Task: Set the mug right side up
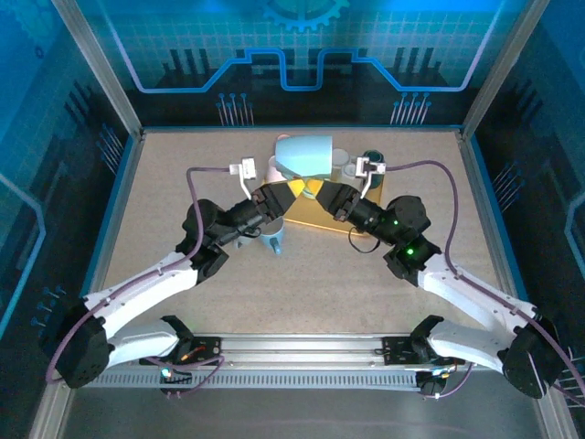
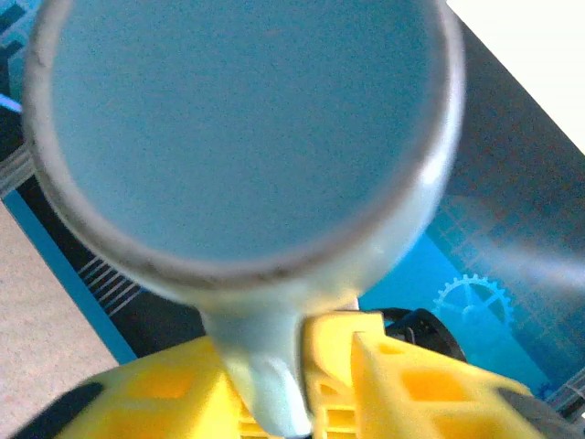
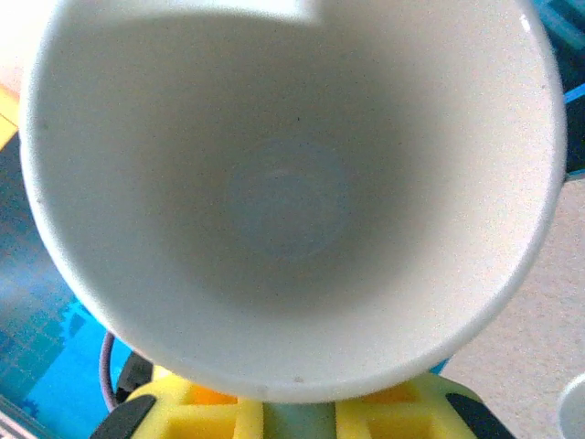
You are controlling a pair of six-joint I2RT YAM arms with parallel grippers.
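Note:
A light blue mug (image 1: 306, 154) hangs in the air over the back of the table, lying on its side between my two grippers. In the left wrist view its flat base (image 2: 247, 137) faces the camera. Its handle (image 2: 265, 384) sits between the yellow fingers of my left gripper (image 2: 274, 366) (image 1: 291, 189), and I cannot make out whether they still press on it. In the right wrist view I look into the mug's pale inside (image 3: 283, 192). My right gripper (image 3: 297, 412) (image 1: 318, 189) is shut on the handle.
A tan board (image 1: 320, 222) lies on the table under the grippers. A blue cup (image 1: 272, 240) sits beneath the left arm. A small white cup (image 1: 340, 160) and a dark green object (image 1: 372, 157) stand at the back. Blue walls enclose the table.

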